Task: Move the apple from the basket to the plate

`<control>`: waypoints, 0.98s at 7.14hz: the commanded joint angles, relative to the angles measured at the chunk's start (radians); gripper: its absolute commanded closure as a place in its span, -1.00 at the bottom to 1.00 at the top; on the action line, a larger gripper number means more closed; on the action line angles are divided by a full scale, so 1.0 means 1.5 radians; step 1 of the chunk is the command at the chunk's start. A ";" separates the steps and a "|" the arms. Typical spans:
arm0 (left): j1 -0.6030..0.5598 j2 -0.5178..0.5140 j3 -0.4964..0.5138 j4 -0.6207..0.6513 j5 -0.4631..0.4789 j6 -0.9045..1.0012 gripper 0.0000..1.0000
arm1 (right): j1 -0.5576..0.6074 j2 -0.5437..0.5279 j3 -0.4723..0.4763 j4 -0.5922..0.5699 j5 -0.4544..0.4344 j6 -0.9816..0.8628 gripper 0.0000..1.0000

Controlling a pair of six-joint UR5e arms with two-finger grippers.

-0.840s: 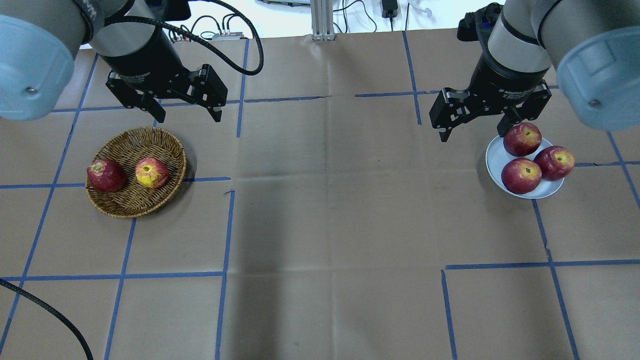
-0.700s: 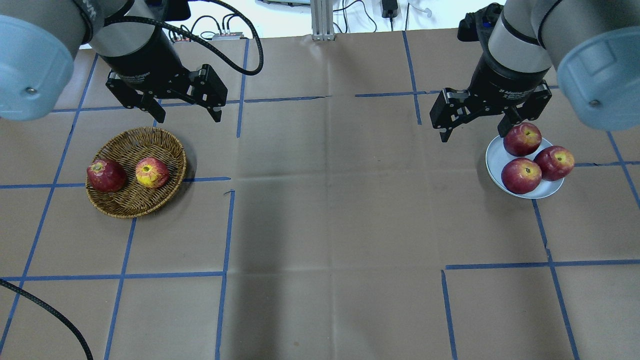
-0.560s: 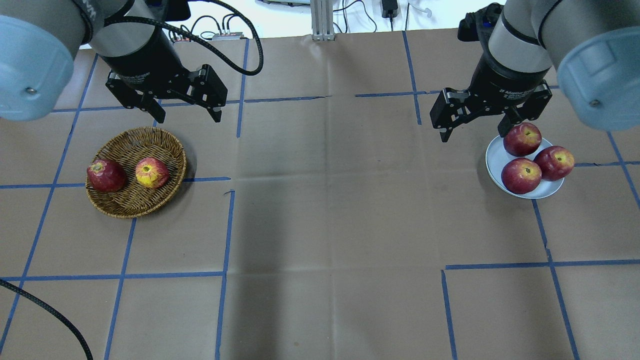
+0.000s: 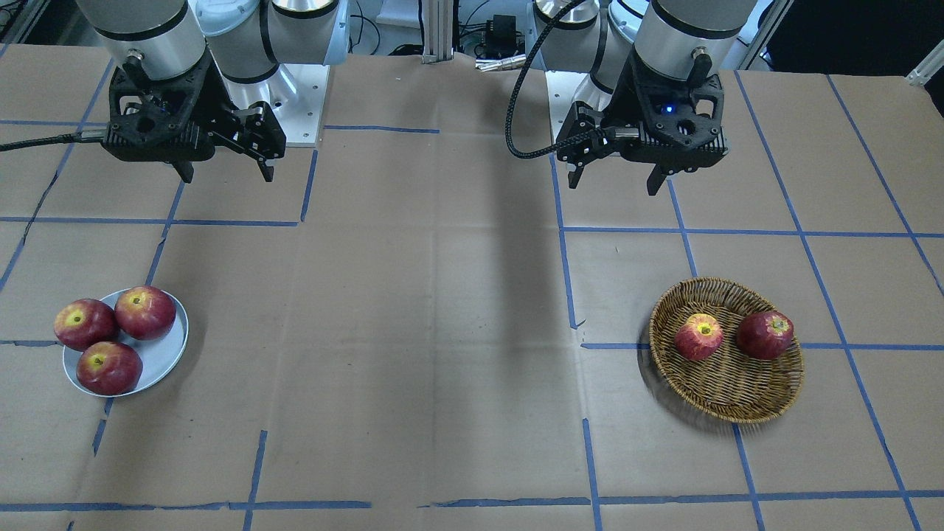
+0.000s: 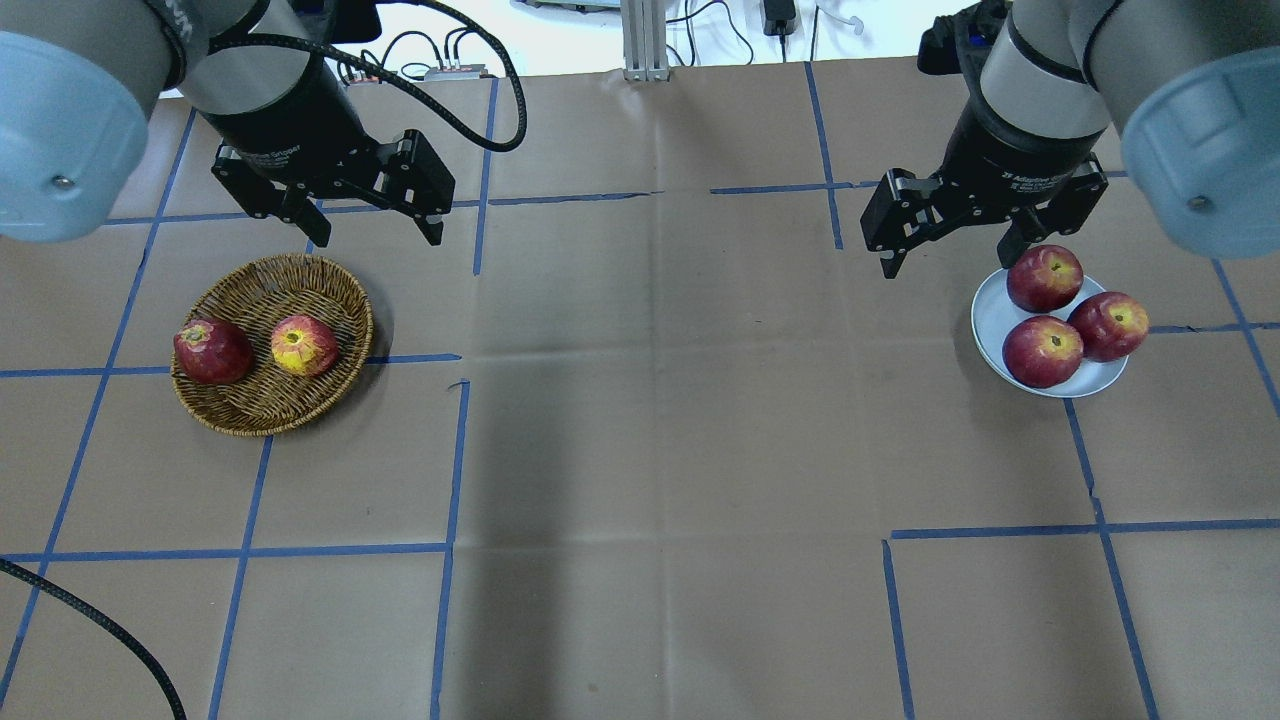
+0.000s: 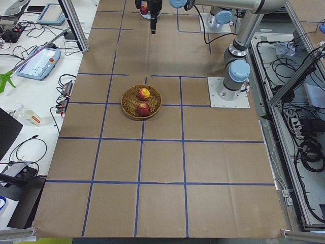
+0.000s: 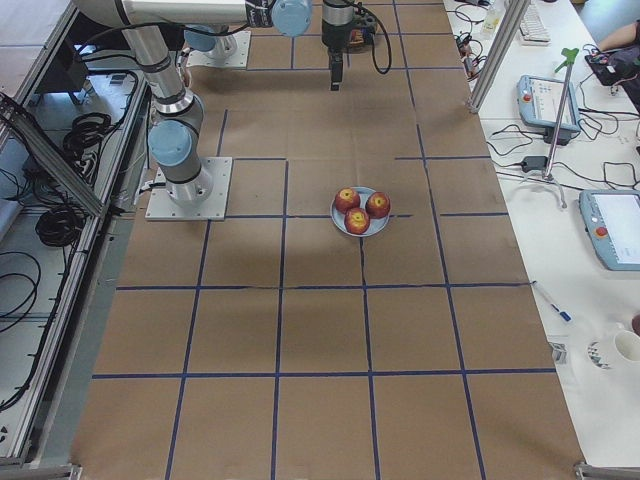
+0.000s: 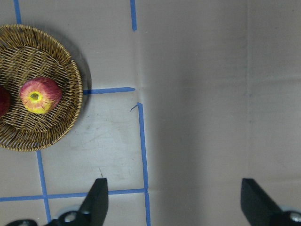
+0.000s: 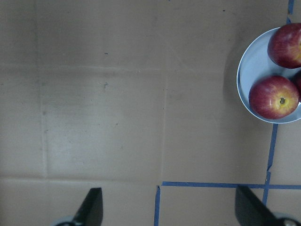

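The apple [image 5: 304,345], streaky orange-red with a yellow top, lies in the wicker basket [image 5: 262,402] at the table's left, next to a darker red apple [image 5: 212,351]. It also shows in the front view [image 4: 699,336] and the left wrist view [image 8: 40,95]. The pale grey-blue plate [image 5: 990,310] at the right holds three glossy dark-red apples [image 5: 1042,351]. My left gripper [image 5: 370,228] is open and empty, raised beyond the basket's far right side. My right gripper [image 5: 950,262] is open and empty, raised beyond the plate's far left edge.
Brown paper with blue tape lines covers the table [image 5: 660,420]. A black cable [image 5: 480,90] hangs from the left arm. The wide middle stretch between basket and plate holds no objects.
The right arm has barely moved. The left arm, the apples, the basket and the plate have not moved.
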 commanded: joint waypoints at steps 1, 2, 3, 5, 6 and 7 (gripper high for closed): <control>0.000 0.002 0.001 0.000 -0.001 0.005 -0.98 | 0.000 -0.001 0.000 0.000 0.001 0.001 -1.00; 0.000 0.007 0.001 -0.001 0.002 0.007 -0.98 | 0.001 -0.001 0.002 0.000 0.000 0.001 -1.00; 0.002 0.007 0.001 -0.002 0.006 0.006 -0.98 | 0.000 -0.001 0.000 -0.001 0.000 0.000 -1.00; 0.000 0.008 0.003 -0.016 0.007 0.006 -0.98 | 0.000 -0.001 0.002 -0.001 0.000 0.000 -1.00; -0.001 0.012 0.033 -0.015 0.008 0.006 -0.98 | 0.000 -0.001 0.002 -0.001 0.002 0.000 -1.00; -0.001 0.019 0.028 -0.027 0.008 0.005 -0.98 | -0.001 0.000 0.003 -0.001 0.003 0.000 -1.00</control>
